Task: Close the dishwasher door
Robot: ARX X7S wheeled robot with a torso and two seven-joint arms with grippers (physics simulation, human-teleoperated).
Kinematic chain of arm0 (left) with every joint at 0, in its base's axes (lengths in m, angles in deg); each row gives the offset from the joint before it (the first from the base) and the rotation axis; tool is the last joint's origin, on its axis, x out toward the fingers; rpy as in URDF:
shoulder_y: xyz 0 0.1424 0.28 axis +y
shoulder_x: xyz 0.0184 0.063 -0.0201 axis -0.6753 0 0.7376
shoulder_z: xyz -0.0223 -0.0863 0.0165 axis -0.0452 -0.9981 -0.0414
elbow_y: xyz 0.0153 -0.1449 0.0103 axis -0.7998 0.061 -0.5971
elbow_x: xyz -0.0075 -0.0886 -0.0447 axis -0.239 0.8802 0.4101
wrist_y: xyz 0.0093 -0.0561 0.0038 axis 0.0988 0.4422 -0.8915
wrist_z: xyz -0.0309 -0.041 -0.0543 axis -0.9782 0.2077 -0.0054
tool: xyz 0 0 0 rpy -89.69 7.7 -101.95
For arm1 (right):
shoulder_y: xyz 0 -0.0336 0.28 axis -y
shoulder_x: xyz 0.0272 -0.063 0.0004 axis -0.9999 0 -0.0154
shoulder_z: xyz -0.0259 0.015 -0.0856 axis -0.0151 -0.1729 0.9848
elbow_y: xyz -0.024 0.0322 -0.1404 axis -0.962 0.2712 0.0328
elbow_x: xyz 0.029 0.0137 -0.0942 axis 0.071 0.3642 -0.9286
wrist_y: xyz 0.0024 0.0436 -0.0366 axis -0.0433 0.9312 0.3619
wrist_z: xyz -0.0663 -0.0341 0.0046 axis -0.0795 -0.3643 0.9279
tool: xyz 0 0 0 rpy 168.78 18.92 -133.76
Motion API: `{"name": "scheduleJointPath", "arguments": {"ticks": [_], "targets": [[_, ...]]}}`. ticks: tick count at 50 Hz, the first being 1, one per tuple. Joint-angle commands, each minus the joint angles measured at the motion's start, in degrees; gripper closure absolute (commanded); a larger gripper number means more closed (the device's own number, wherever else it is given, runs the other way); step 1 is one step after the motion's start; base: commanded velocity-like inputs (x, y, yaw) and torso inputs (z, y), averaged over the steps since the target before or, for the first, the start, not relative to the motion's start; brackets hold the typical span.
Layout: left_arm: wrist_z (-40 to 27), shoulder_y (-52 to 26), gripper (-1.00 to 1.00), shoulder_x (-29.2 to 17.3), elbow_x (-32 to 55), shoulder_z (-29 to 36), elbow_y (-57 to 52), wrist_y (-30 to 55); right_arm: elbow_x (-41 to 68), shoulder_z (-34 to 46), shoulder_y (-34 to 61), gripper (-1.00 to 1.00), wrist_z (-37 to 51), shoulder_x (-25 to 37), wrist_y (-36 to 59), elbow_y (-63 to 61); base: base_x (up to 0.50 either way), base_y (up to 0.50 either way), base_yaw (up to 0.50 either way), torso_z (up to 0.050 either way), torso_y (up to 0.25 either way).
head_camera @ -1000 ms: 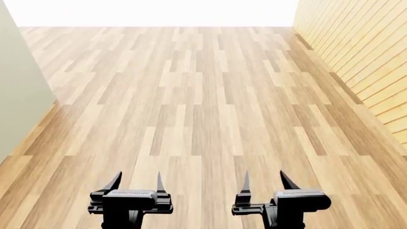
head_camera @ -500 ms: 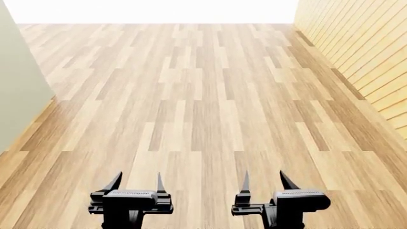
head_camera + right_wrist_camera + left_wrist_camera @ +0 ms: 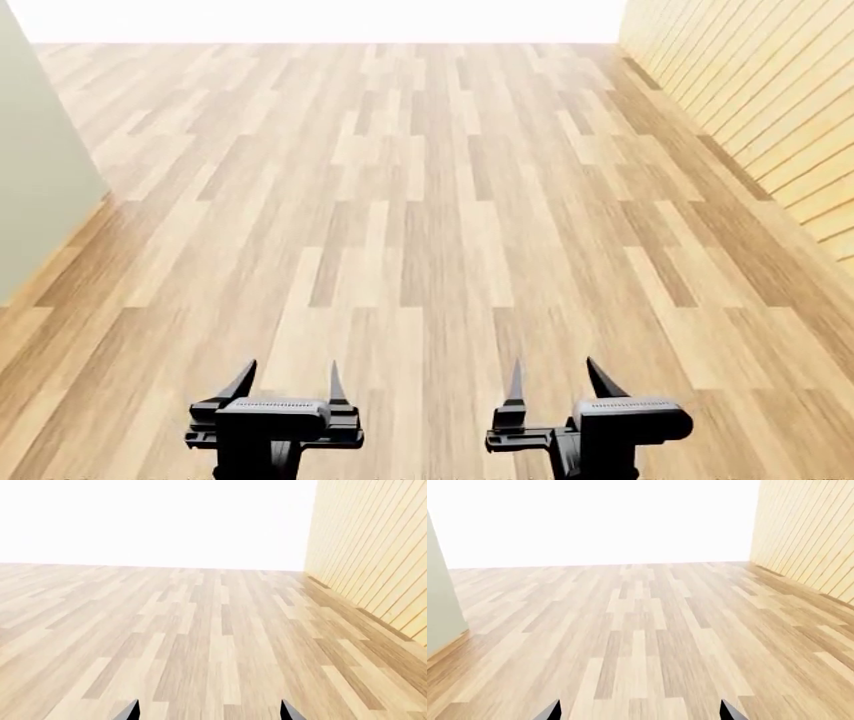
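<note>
Hands left [image 3: 286,385] and right [image 3: 553,382] spread, holding nothing, over wood floor [image 3: 427,200], dishwasher door unseen

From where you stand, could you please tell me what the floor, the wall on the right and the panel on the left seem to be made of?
The floor looks like wood planks or laminate: staggered boards in mixed tan tones with a faint sheen. The right wall seems to be light wooden slats, judging by its parallel grooves. The left panel is a plain, matte grey-green surface, possibly painted; its material is unclear.
</note>
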Motion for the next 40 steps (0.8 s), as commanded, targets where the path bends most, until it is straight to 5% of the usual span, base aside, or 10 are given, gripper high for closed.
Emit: {"name": "scheduleJointPath", "arguments": {"ticks": [1, 40], "targets": [[-0.3, 0.0, -1.00, -0.3, 0.2, 0.4, -0.2, 0.1, 0.2, 0.3, 0.1, -1.00, 0.4, 0.2, -0.1, 0.1, 0.00, 0.00, 0.00, -0.050, 0.000], [-1.3, -0.1, -1.00, -1.1, 1.0, 1.4, -0.3, -0.1, 0.8, 1.5, 0.1, -1.00, 1.2, 1.1, -0.5, 0.1, 0.00, 0.00, 0.00, -0.050, 0.000]]}}
